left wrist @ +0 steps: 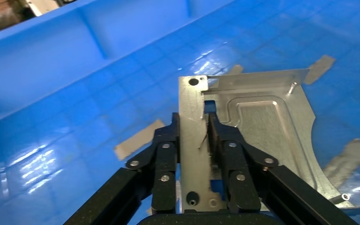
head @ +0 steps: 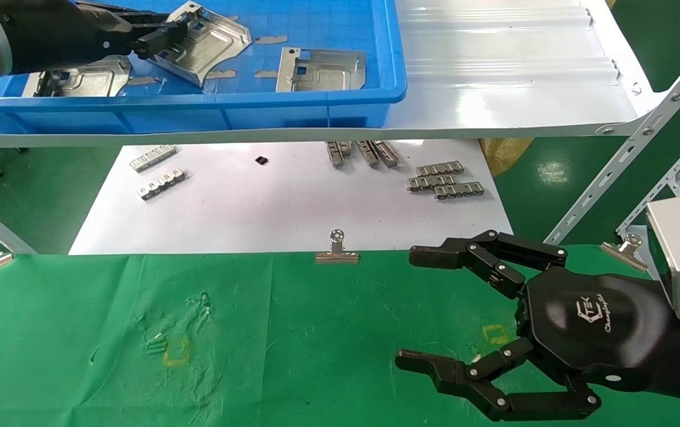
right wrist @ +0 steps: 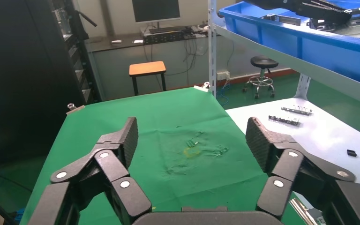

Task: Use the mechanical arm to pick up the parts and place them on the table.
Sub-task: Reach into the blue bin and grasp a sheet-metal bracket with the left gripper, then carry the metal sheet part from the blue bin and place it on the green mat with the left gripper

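So: left gripper (head: 165, 37) is clamped on one stamped plate (head: 206, 41) inside the blue bin (head: 316, 104), barely lifted. Two more plates remain there. Green table (head: 79, 332) holds none. Right gripper (head: 428, 308) hovers open over it.

three parts in the blue bin (head: 316, 104): one clamped part (head: 206, 41), one left part (head: 88, 80), one right part (head: 322, 70). nine or so small grey toothed strips on the white sheet (head: 268, 207): two at left (head: 159, 172), about four under the shelf edge (head: 363, 152), three stacked at right (head: 446, 181). three binder clips (head: 337, 252) along the green table (head: 79, 332). two yellow square outlines (head: 176, 351). one black chip (head: 261, 159).
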You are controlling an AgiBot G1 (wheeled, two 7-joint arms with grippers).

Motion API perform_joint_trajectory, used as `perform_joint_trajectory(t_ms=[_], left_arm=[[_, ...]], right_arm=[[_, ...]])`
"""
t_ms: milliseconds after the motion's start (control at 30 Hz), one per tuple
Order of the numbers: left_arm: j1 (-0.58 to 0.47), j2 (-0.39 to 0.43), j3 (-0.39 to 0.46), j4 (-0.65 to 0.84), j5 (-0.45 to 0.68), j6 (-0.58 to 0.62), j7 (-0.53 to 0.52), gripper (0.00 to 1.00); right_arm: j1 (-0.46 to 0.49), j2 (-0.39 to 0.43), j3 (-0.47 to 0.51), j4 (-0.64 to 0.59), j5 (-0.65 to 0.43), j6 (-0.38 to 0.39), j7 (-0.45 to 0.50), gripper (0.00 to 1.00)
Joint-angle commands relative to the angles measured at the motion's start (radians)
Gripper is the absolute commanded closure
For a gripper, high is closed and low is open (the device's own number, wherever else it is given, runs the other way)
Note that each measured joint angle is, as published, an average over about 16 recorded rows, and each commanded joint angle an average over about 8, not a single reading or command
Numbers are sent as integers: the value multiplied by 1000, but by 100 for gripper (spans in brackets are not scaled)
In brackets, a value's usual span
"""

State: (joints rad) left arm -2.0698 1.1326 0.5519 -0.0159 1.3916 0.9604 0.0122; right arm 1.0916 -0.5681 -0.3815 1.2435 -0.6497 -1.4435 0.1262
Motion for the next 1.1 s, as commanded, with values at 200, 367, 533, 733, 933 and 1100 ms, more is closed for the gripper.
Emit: perform_joint_trajectory(t_ms=[200, 367, 533, 733, 933, 1100], left_arm=[[-5, -10, -14, -2, -20, 28, 6, 100], [-14, -22, -37, -13, -54, 62, 18, 100], [-20, -46, -64, -37, -95, 164, 49, 100], [-11, -88, -89, -73, -139, 388, 102, 100], [28, -131, -92, -140, -168, 609, 183, 100], [113, -181, -66, -283, -230, 648, 217, 100]], right_arm=[[0, 0, 0, 0, 0, 0, 0, 0], [0, 0, 0, 0, 0, 0, 0, 0], [0, 0, 0, 0, 0, 0, 0, 0], [0, 0, 0, 0, 0, 0, 0, 0], [0, 0, 0, 0, 0, 0, 0, 0], [0, 0, 0, 0, 0, 0, 0, 0]])
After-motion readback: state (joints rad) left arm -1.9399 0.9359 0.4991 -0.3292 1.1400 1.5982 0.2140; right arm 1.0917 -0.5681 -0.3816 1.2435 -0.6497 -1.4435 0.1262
